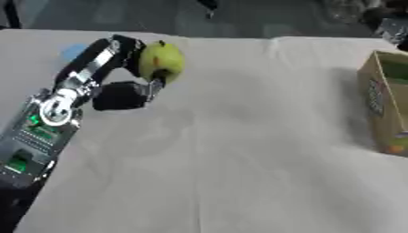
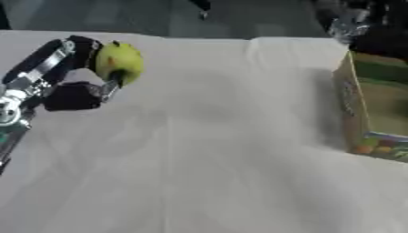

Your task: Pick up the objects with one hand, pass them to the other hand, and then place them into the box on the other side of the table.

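Yellow-green apple (image 1: 162, 61), tan box (image 2: 374, 113)

Bare tablecloth (image 1: 231, 150) stretches between the left hand (image 1: 127, 86), curled round a green apple (image 1: 162, 61), and the box (image 2: 374, 109) standing at the right edge.

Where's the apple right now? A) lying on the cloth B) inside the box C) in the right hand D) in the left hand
D: the left hand has its fingers curled round the green apple; the box stands far right.
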`<state>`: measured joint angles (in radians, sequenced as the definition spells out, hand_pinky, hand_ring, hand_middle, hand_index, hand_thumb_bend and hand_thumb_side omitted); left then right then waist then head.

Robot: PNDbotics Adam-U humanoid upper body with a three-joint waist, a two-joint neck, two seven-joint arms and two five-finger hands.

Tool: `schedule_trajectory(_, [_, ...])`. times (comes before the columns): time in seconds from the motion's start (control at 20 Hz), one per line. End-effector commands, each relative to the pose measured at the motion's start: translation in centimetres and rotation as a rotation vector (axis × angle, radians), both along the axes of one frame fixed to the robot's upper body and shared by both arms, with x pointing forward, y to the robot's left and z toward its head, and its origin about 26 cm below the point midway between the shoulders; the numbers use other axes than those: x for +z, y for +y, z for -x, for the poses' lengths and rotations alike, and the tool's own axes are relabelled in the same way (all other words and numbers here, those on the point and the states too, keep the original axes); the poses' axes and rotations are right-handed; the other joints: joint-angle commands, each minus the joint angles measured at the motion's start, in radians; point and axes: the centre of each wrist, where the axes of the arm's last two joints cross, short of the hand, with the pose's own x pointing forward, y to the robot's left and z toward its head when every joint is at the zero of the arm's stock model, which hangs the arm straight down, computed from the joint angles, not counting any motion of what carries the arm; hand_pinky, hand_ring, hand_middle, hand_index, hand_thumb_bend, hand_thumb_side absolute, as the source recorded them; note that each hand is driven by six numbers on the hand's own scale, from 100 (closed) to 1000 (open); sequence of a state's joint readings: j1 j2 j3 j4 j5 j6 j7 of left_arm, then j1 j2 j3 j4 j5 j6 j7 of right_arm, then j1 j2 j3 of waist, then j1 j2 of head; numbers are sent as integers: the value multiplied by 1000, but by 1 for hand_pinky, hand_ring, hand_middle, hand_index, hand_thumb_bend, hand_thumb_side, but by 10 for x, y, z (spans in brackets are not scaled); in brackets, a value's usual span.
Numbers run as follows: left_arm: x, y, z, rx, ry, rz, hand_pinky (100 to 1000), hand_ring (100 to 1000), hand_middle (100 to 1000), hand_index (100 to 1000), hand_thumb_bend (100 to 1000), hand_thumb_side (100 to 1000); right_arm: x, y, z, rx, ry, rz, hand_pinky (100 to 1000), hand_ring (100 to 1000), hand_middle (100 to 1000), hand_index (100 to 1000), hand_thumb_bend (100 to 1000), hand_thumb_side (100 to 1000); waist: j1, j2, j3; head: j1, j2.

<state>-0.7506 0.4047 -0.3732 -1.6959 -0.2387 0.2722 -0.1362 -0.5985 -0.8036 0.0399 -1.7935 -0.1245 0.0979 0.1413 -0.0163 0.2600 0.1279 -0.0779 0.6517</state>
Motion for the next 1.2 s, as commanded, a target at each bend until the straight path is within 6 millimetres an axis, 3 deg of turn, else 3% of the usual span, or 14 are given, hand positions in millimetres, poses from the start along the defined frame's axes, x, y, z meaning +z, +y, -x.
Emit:
schedule_trajectory(0.05, [8, -5, 0, -14, -70, -7, 629, 575, 518, 566, 139, 193, 19, 9, 2, 41, -30, 118, 886, 837, 841, 860, 361, 266, -16, -30, 1, -6, 5])
schedule_trajectory(0.65, [-9, -17, -9, -26, -149, -8, 626, 572, 513, 561, 138, 176, 43, 61, -10, 208, -61, 274, 872, 825, 831, 850, 393, 274, -24, -35, 2, -16, 14])
schedule_trajectory(1.2, [-17, -20, -14, -22, -177, 14, 625, 571, 512, 559, 136, 166, 56, 94, -11, 343, -4, 391, 810, 742, 797, 819, 400, 247, -29, -40, 5, -24, 21])
